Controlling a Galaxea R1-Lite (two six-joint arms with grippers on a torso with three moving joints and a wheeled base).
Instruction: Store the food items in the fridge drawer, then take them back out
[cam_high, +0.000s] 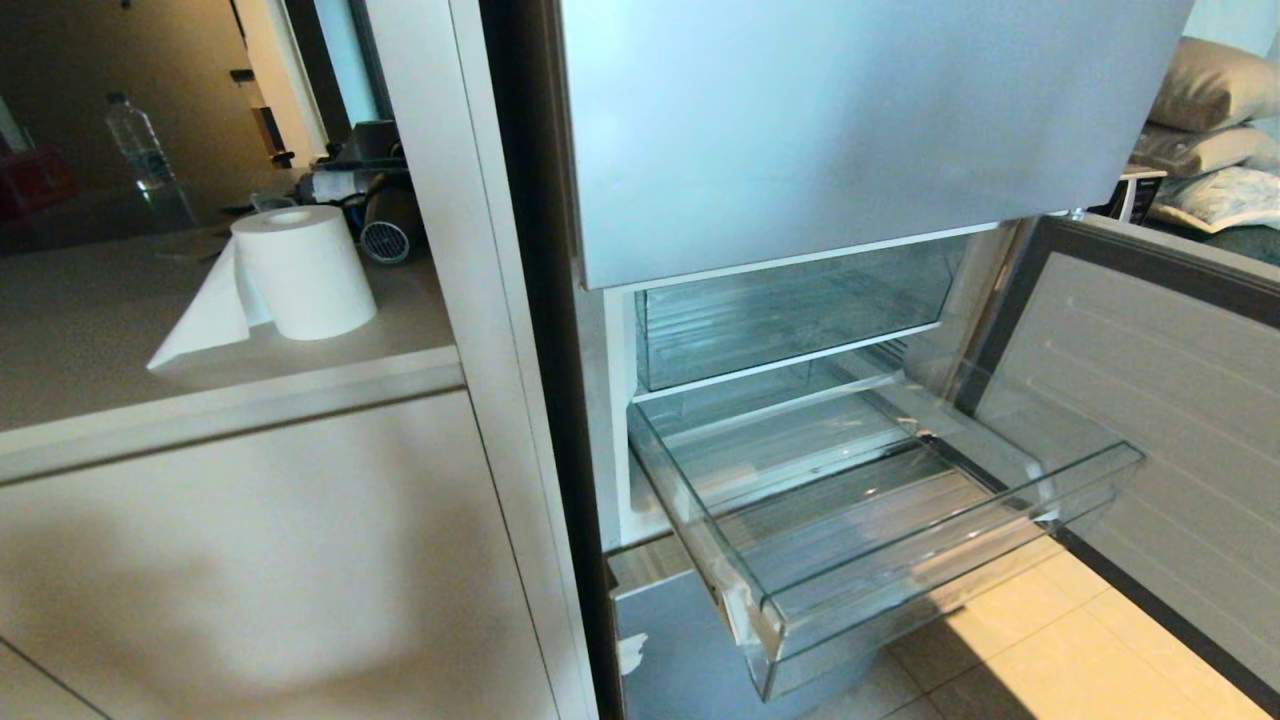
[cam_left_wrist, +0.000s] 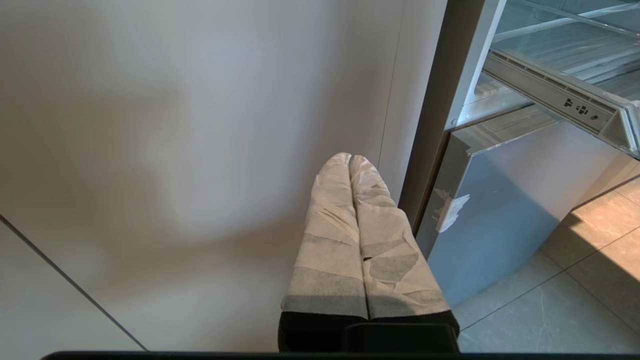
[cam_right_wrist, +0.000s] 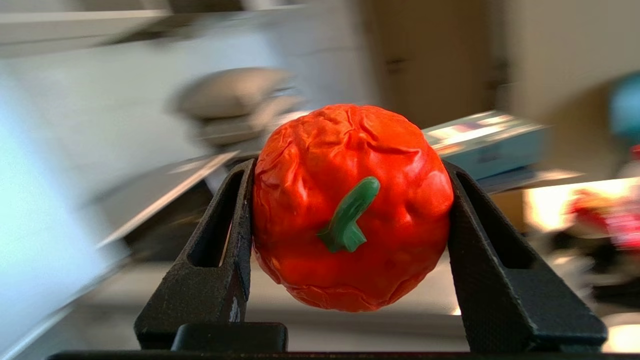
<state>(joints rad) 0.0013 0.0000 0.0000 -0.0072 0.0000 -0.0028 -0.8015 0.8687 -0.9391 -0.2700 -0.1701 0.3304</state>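
A wrinkled red-orange tomato (cam_right_wrist: 350, 205) with a short green stem fills the right wrist view, and my right gripper (cam_right_wrist: 350, 172) is shut on it, one black finger on each side. The background there is smeared with motion. In the head view the fridge drawer (cam_high: 960, 570), clear plastic with a ribbed floor, stands pulled out and holds nothing; neither arm shows there. My left gripper (cam_left_wrist: 349, 158) is shut, its taped fingers pressed together, hanging low in front of the pale cabinet panel (cam_left_wrist: 175, 150) next to the fridge.
The fridge door (cam_high: 1150, 420) stands open at the right. A taller clear bin (cam_high: 790, 310) sits above the drawer. A paper towel roll (cam_high: 300, 270) and a bottle (cam_high: 140, 145) stand on the counter at the left. Tiled floor (cam_high: 1050, 650) lies below.
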